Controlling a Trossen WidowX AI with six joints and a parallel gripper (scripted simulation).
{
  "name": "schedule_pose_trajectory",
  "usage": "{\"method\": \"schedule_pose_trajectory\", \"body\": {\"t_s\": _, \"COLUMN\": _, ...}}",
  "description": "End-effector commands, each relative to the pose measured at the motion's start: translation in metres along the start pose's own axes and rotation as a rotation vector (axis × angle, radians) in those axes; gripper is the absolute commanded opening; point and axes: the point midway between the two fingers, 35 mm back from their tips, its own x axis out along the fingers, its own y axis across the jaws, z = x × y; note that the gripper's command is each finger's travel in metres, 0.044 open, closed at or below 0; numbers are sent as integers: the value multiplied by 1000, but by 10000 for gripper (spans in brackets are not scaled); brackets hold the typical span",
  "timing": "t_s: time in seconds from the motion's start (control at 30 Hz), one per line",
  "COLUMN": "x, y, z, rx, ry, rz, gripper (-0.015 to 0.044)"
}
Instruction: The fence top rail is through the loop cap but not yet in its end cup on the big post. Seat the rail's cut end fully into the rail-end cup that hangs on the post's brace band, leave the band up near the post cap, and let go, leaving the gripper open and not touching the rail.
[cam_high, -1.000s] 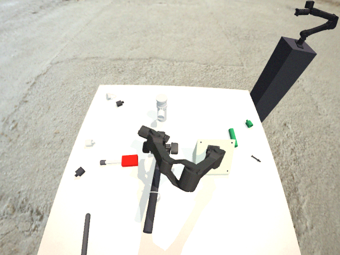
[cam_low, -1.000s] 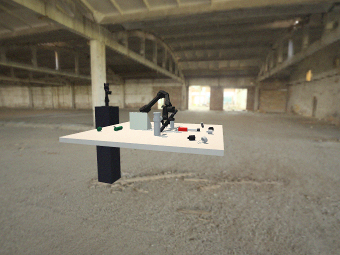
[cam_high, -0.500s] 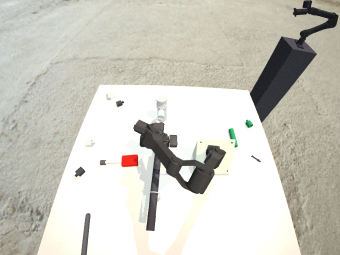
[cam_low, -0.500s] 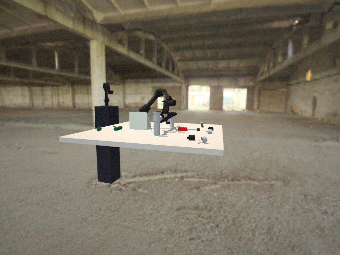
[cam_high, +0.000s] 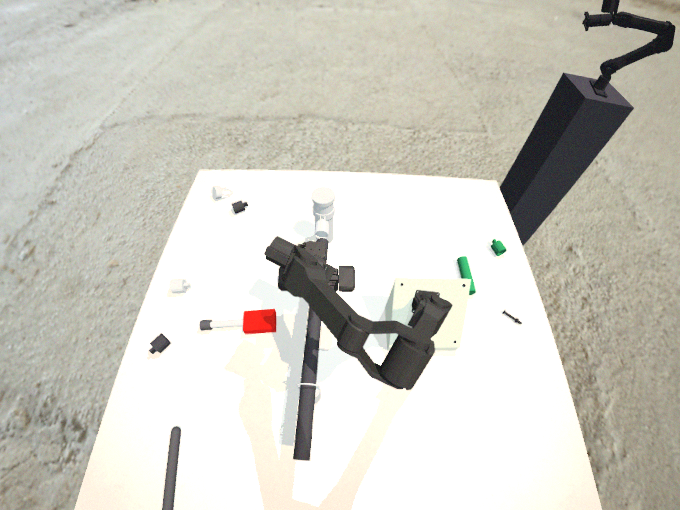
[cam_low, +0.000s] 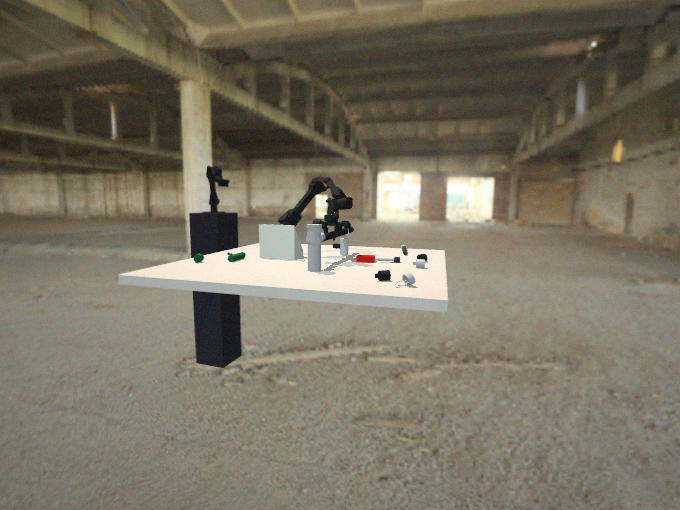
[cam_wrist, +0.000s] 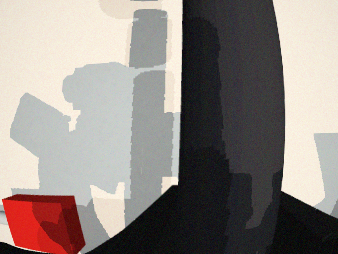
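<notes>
From the top, the arm (cam_high: 351, 332) (cam_low: 315, 189) bends across the table, its gripper (cam_high: 321, 274) (cam_low: 332, 227) clamped on the dark rail (cam_high: 310, 351) (cam_low: 340, 233) (cam_wrist: 232, 100), whose far end meets the rail-end cup (cam_high: 322, 226). From outside, the arm arches up and over, wrist lowered beside the big post (cam_low: 314, 252). At the wrist, the rail runs upright through the view between the fingers.

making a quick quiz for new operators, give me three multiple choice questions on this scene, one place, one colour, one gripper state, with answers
1. Where is the red block?
A on the pale box
B left of the dark rail in the top view
C beside the green cylinder

2. What colour is the big post?
A green
B red
C light grey

3. The gripper is:
A shut on the rail
B wide open
C shut on nothing

1 B: the red block lies there.
2 C: the big post looks light grey.
3 A: the gripper's fingers clasp the rail.
</notes>
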Motion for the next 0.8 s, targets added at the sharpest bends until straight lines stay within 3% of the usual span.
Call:
{"method": "schedule_pose_trajectory", "body": {"t_s": 0.0, "x": 0, "y": 0, "z": 0, "rx": 0, "ry": 1, "rz": 0, "gripper": 0}}
{"method": "schedule_pose_trajectory", "body": {"t_s": 0.77, "x": -5, "y": 3, "z": 4, "rx": 0, "ry": 1, "rz": 0, "gripper": 0}}
